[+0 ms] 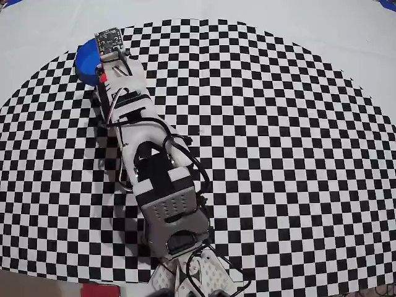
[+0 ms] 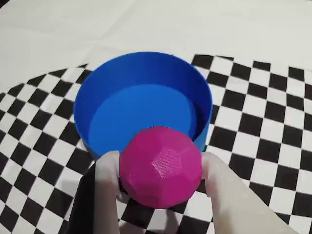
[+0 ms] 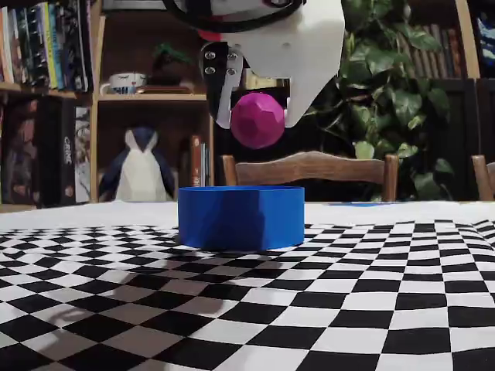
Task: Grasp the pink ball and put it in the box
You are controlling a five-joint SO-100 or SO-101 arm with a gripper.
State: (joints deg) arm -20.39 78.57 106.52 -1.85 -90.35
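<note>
A black-and-white checkered mat covers the surface, its curved edge meeting a plain white cloth at the far side in the overhead view. In the fixed view, a wooden chair back stands behind the surface, a leafy green plant to the right, and at far left a bookshelf with a toy penguin and a white mug

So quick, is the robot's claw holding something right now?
Gripper: closed on the pink ball, holding it in the air above the blue box.
</note>
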